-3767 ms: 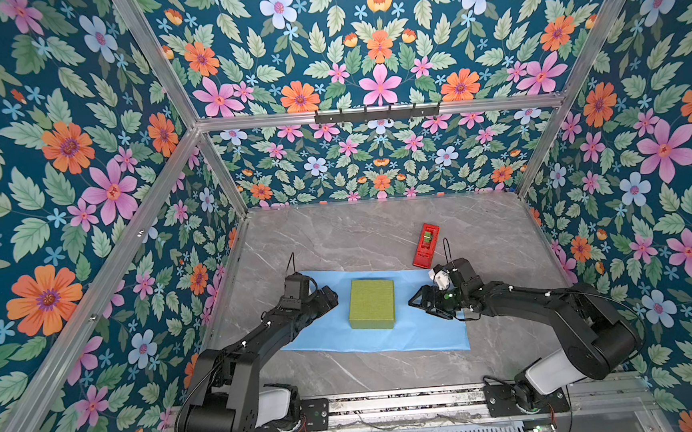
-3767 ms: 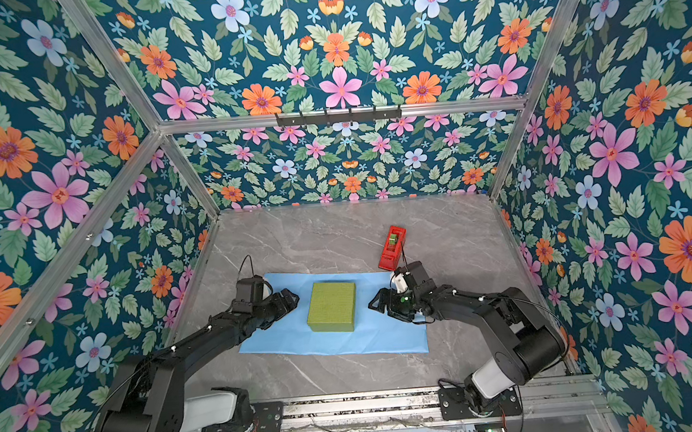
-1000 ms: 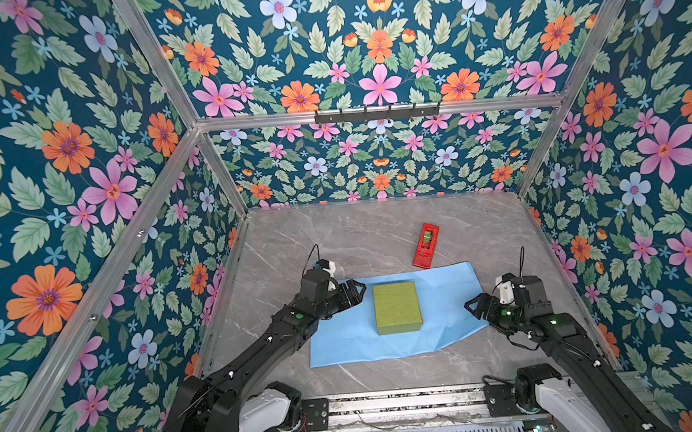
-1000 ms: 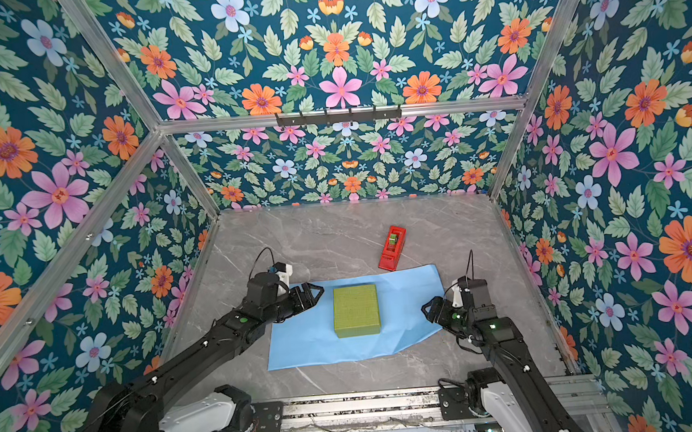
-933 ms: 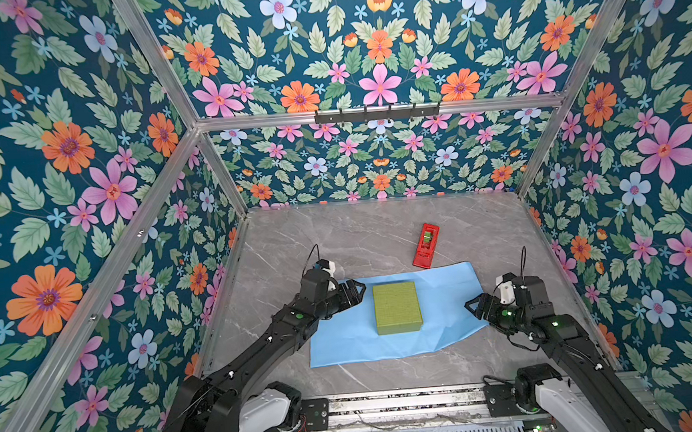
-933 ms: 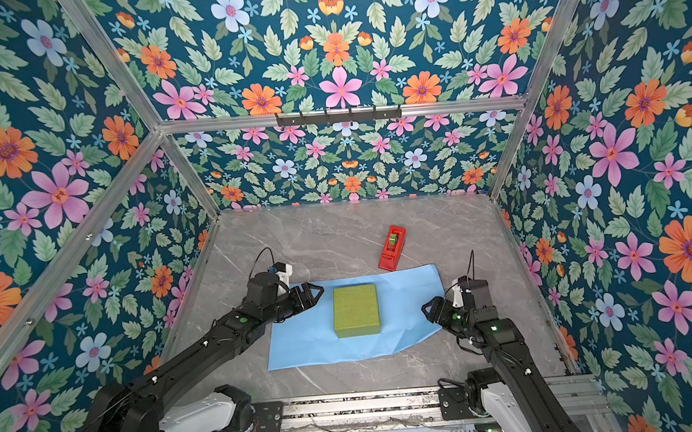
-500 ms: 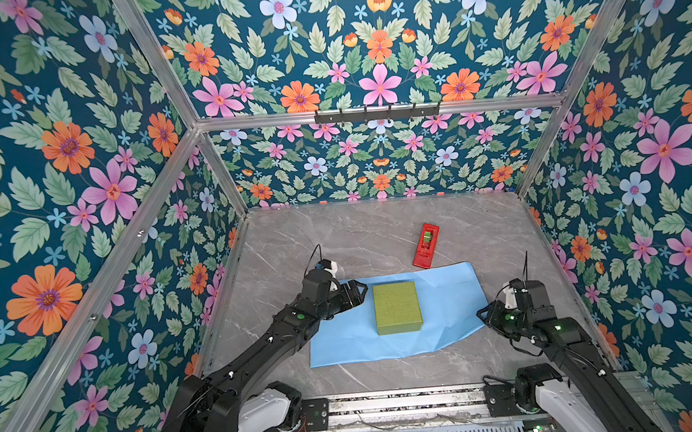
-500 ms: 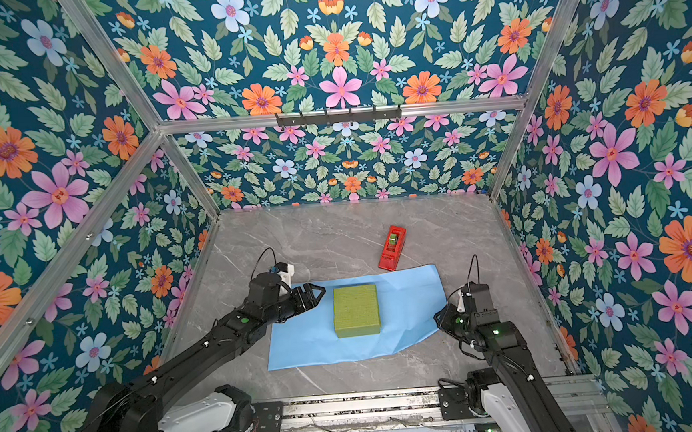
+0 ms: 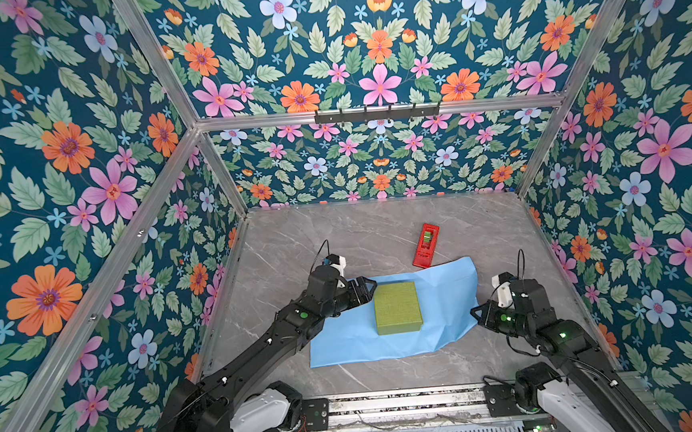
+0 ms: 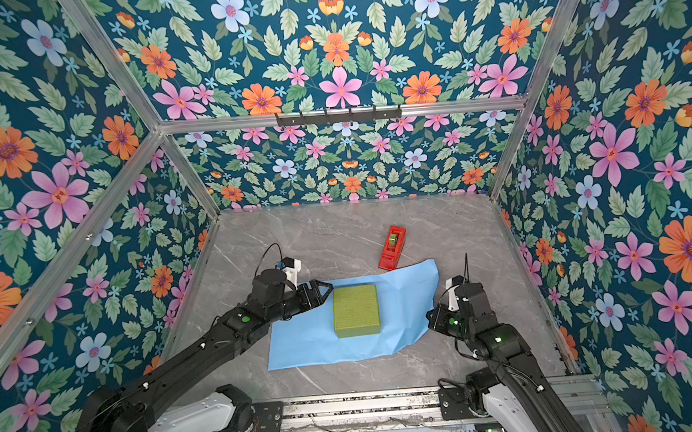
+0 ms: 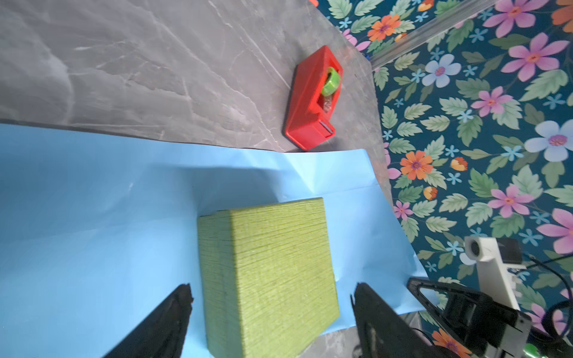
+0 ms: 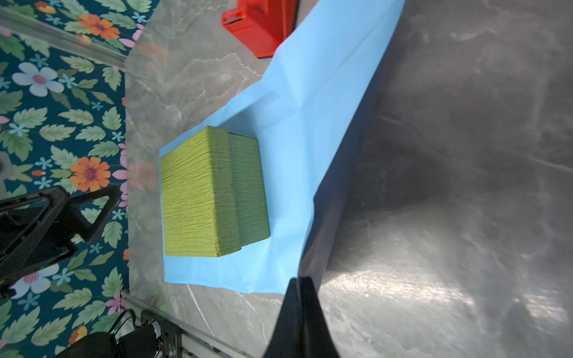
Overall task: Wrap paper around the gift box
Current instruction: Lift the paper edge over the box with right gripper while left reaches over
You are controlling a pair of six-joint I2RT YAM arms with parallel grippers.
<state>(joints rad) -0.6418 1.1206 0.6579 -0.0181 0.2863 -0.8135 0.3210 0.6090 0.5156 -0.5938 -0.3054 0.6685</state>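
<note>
The olive-green gift box (image 9: 397, 307) (image 10: 356, 310) lies flat on the light-blue paper (image 9: 446, 297) (image 10: 404, 304), near the sheet's middle. My left gripper (image 9: 368, 292) (image 10: 324, 293) hovers open at the box's left side, its fingers straddling the near end of the box (image 11: 269, 272) in the left wrist view, apart from it. My right gripper (image 9: 474, 312) (image 10: 430, 317) (image 12: 300, 280) is shut on the paper's right edge, near the front corner. That edge is raised off the table, showing a darker underside (image 12: 338, 173).
A red tape dispenser (image 9: 425, 245) (image 10: 392, 243) (image 11: 313, 99) lies just behind the paper's back right corner, touching or nearly touching it. The grey marble table (image 9: 337, 234) is walled by floral panels on three sides. A metal rail (image 9: 391, 405) runs along the front.
The right gripper closed from open onto the paper's right edge and shifted to the right and up. The left arm moved to the right and up. Earlier still, paper and box lay further left.
</note>
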